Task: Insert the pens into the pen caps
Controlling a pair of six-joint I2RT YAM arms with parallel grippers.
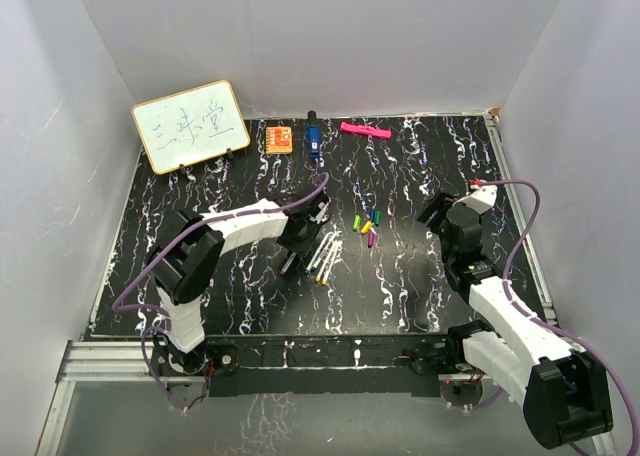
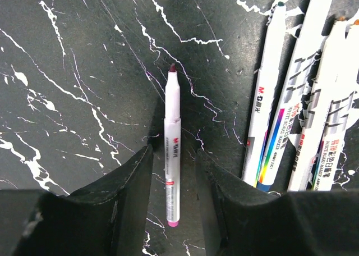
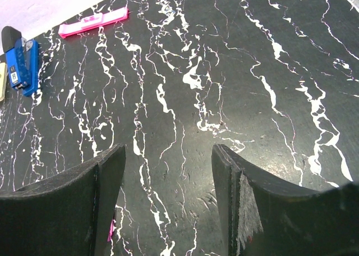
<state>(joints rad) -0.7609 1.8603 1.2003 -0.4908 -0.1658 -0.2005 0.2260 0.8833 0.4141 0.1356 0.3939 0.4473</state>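
A thin white pen (image 2: 173, 155) with a dark red tip and pink rear end lies flat on the black marbled table. My left gripper (image 2: 174, 152) is open and straddles it, with a small gap on each side. Four more white pens (image 2: 303, 99) lie side by side just to its right. From above, the left gripper (image 1: 298, 241) sits beside the pen bundle (image 1: 326, 256). Several small coloured pen caps (image 1: 368, 226) lie scattered mid-table. To their right my right gripper (image 1: 440, 212) is open above bare table (image 3: 168, 149); a magenta sliver (image 3: 110, 231) shows beside its left finger.
Along the back edge stand a small whiteboard (image 1: 190, 126), an orange square card (image 1: 279, 138), a chunky blue object (image 1: 313, 139) and a pink bar (image 1: 364, 130). White walls enclose the table (image 1: 200, 306) on three sides. The blue object (image 3: 21, 62) and pink bar (image 3: 94, 22) also show in the right wrist view.
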